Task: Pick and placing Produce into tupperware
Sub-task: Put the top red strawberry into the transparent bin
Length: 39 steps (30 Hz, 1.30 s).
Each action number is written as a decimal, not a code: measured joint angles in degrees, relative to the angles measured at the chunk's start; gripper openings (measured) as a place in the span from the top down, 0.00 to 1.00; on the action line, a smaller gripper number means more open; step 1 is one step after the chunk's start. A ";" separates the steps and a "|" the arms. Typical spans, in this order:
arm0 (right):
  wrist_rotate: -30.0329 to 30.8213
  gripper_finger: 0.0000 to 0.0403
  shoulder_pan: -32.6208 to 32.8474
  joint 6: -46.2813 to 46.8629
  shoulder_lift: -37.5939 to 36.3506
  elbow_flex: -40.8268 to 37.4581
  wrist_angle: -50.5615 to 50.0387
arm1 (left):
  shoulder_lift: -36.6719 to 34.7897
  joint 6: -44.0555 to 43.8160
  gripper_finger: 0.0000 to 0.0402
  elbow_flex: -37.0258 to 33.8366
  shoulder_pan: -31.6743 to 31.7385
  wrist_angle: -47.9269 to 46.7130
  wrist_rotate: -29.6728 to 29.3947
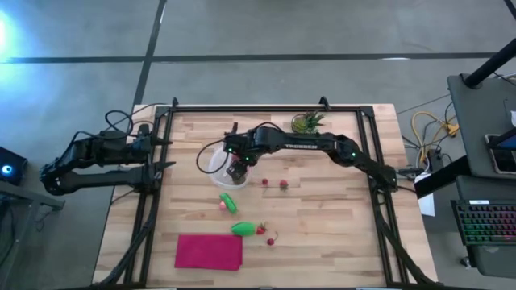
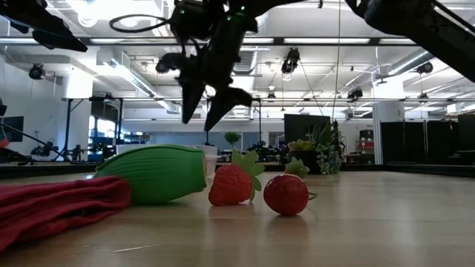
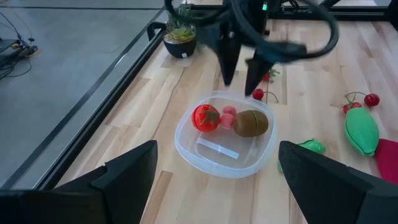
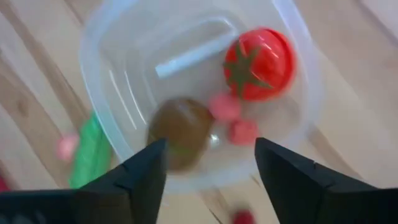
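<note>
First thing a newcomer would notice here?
The right gripper, fingers open, hanging just above the tupperware near the table's middle. Inside it lie a red tomato, a brown kiwi and small pink pieces. The left gripper waits at the table's left edge.

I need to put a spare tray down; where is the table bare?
Bare: the wide stretch right of the two berries, and the strip by the left rail. Crowded: around the tupperware, under the right gripper, down to the magenta cloth.
</note>
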 joint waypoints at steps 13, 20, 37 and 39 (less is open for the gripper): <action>1.57 0.35 3.92 -8.02 -2.24 -10.49 -22.11 | 0.00 0.00 0.20 0.00 -0.02 0.00 0.00; 3.06 0.38 4.39 5.70 -8.44 -18.29 -20.76 | 0.00 4.67 0.20 0.00 0.00 0.02 0.00; -5.40 0.39 2.72 32.85 -27.68 -44.89 1.02 | 0.00 4.48 0.20 0.00 -0.02 0.04 0.00; -4.53 0.39 2.69 32.75 -27.36 -45.44 1.12 | 0.00 4.44 0.20 0.00 -0.01 0.04 0.01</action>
